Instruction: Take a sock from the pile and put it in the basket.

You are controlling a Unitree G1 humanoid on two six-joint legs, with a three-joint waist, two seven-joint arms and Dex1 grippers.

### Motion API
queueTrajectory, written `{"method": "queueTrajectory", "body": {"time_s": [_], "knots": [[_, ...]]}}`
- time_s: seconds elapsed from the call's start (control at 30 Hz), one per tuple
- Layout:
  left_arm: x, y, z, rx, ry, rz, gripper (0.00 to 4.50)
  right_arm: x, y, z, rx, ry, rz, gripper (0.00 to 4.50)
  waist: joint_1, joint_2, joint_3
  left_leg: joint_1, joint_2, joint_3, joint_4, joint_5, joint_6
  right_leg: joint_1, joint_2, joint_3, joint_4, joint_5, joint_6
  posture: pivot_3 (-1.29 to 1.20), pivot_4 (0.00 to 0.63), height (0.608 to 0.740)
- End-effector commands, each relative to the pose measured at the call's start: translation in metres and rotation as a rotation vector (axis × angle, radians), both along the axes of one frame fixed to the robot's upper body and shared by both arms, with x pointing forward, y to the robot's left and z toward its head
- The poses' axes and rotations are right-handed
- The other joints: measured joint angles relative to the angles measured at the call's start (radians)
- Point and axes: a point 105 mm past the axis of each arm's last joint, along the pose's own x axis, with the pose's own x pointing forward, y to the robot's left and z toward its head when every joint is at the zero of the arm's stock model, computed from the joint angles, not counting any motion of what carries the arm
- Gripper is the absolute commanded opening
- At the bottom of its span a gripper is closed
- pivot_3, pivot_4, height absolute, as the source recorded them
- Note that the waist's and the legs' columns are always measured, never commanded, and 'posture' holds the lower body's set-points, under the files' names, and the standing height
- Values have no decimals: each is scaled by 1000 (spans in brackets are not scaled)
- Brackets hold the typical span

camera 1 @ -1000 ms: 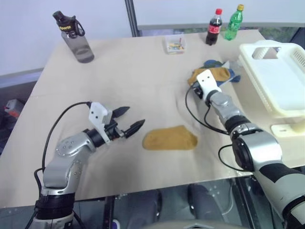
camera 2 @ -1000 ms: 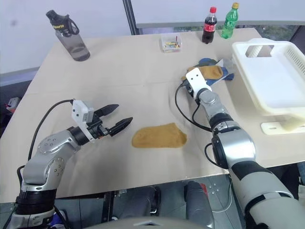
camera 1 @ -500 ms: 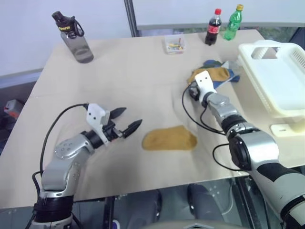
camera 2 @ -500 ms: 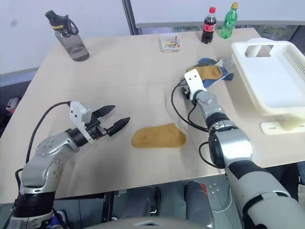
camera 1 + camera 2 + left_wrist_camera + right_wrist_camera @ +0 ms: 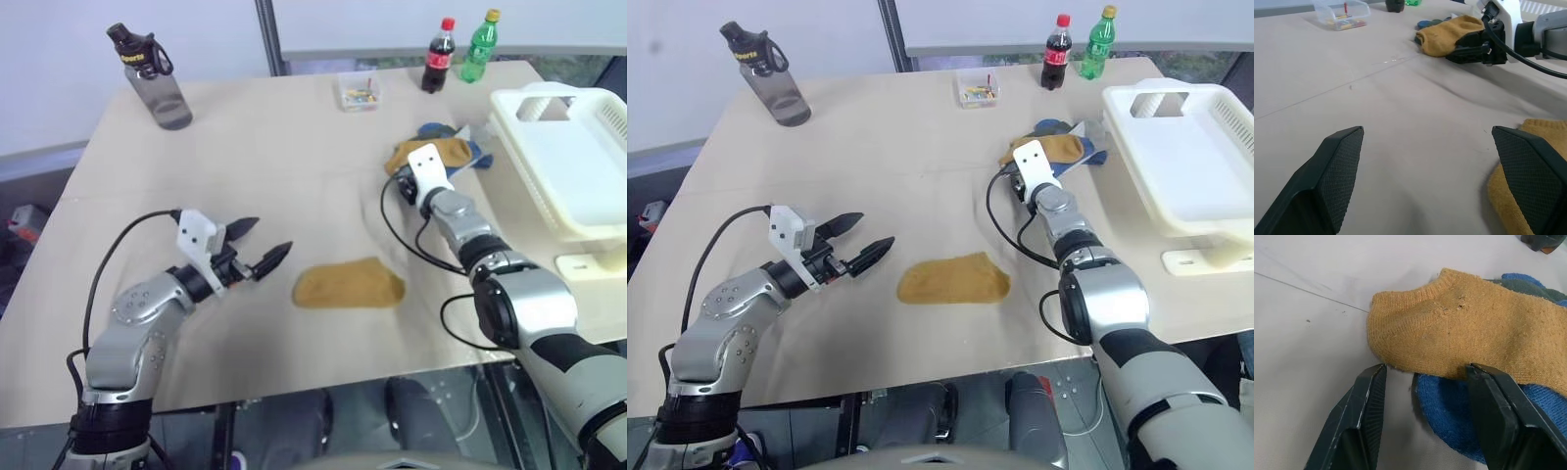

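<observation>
1. Pile of mustard, blue and dark green socks on the table, just left of the white basket
2. Right gripper at the pile's near edge, fingers part open, astride the mustard sock's edge, gripping nothing yet
3. Left gripper wide open, empty, near a lone mustard sock, well apart from the pile

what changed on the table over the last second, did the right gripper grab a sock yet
Not yet. The right gripper has shifted only slightly at the edge of the pile of mustard-yellow, blue and dark green socks; its fingers are open, straddling the sock edges with nothing clamped. The left gripper stayed open in the same spot. The lone mustard-yellow sock on the table and the large white slotted plastic basket have not moved.
</observation>
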Motion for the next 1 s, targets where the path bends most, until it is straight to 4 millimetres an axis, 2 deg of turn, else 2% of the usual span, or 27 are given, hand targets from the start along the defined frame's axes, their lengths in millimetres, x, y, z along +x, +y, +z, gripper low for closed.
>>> {"method": "queueTrajectory", "body": {"time_s": [0.03, 0.13, 0.3, 0.4, 0.47, 0.5, 0.53, 0.57, 0.63, 0.73, 0.83, 1.0], "knots": [[-5, 3, 17, 8, -62, 18, 4500, -6, 18, -8, 54, 63, 115, 1306, -1, 0, 0, 0, 0, 0, 0, 0, 0, 0, 0, 0, 0, 0, 0, 0, 150, 740], [-6, 4, 16, 6, -59, 24, 4500, -9, 22, -8, 64, 75, 171, 63, -1, 0, 0, 0, 0, 0, 0, 0, 0, 0, 0, 0, 0, 0, 0, 0, 150, 740], [-3, -1, 16, -6, -56, 10, 4500, -10, 11, -7, 43, 57, 195, 63, 0, 0, 0, 0, 0, 0, 0, 0, 0, 0, 0, 0, 0, 0, 0, 0, 150, 740], [0, -5, 16, -15, -56, -6, 4500, -6, -2, 6, 47, -14, 162, 63, 3, 0, 0, 0, 0, 0, 0, 0, 0, 0, 0, 0, 0, 0, 0, 0, 150, 740], [2, -8, 15, -19, -54, -16, 4500, -2, -13, 17, 47, -70, 118, 435, 6, 0, 0, 0, 0, 0, 0, 0, 0, 0, 0, 0, 0, 0, 0, 0, 150, 740], [4, -10, 15, -23, -54, -23, 4500, 0, -24, 24, 49, -102, 65, 779, 6, 0, 0, 0, 0, 0, 0, 0, 0, 0, 0, 0, 0, 0, 0, 0, 150, 740], [6, -13, 15, -26, -54, -36, 4500, 3, -41, 33, 47, -140, -14, 826, 5, 0, 0, 0, 0, 0, 0, 0, 0, 0, 0, 0, 0, 0, 0, 0, 150, 740], [7, -16, 15, -30, -55, -45, 4500, 5, -54, 38, 58, -160, -74, 1511, 8, 0, 0, 0, 0, 0, 0, 0, 0, 0, 0, 0, 0, 0, 0, 0, 150, 740], [10, -18, 15, -31, -54, -60, 4500, 5, -73, 43, 32, -181, -146, 1523, 10, 0, 0, 0, 0, 0, 0, 0, 0, 0, 0, -1, 0, 0, 0, 0, 150, 740], [15, -13, 8, -31, -48, -59, 4500, 5, -83, 46, 35, -185, -170, 1523, 0, 0, 0, 0, 0, 1, 0, 0, 0, 0, 0, 1, -1, 0, 0, 0, 150, 740], [17, -10, 5, -32, -49, -60, 4500, 6, -85, 50, 188, -166, -181, 1523, -9, 0, 0, 1, 1, 3, -2, 0, 0, 0, 1, 2, -1, 0, 0, 0, 150, 740], [15, -18, 7, -36, -55, -71, 4500, 6, -78, 49, 417, -115, -145, 1523, -10, 0, 0, 1, 2, 4, -2, 0, 0, 0, 1, 3, -1, 0, 0, 0, 150, 740]]}}
